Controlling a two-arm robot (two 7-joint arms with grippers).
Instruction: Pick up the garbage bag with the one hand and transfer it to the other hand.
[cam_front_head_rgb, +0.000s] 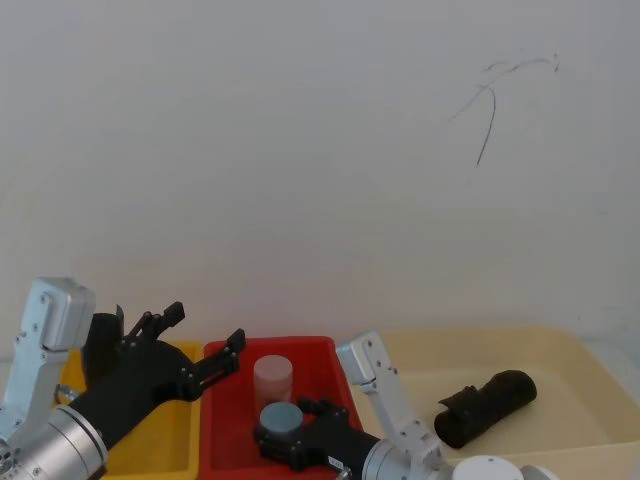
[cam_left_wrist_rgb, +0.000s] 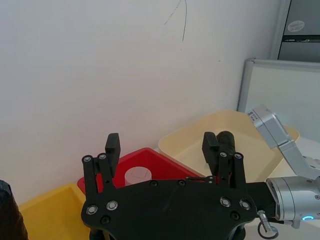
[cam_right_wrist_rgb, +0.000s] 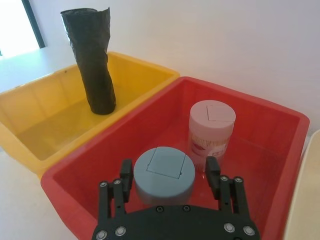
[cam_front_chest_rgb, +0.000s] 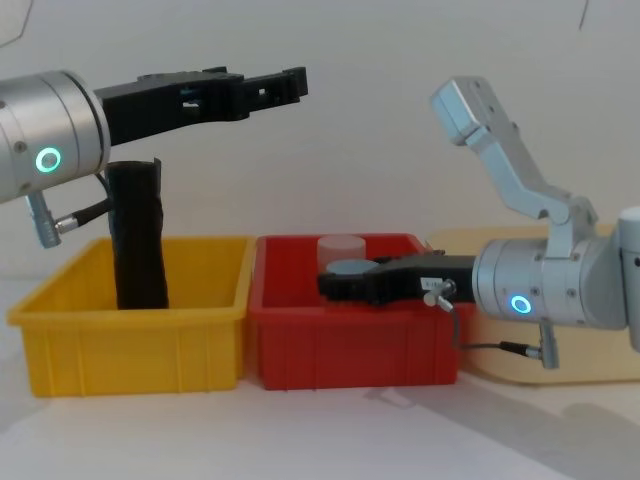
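Crinkled black garbage bag (cam_right_wrist_rgb: 92, 60) stands seemingly upright.

Garbage bag (cam_right_wrist_rgb: 92, 60) – crinkled matt black plastic; bins (cam_right_wrist_rgb: 125, 130) – smooth glossy plastic.

Plain white wall (cam_front_head_rgb: 300, 150) — one thin dark scribble (cam_front_head_rgb: 487, 120).

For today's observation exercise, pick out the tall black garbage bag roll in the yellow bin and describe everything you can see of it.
The garbage bag is a tall black roll of crinkled plastic, standing nearly upright and leaning slightly in the yellow bin, its base on the bin floor. Its ragged, open top rises well above the bin's rim. Nothing grips it: the left gripper, fingers open, hangs above and past it, apart from the roll.
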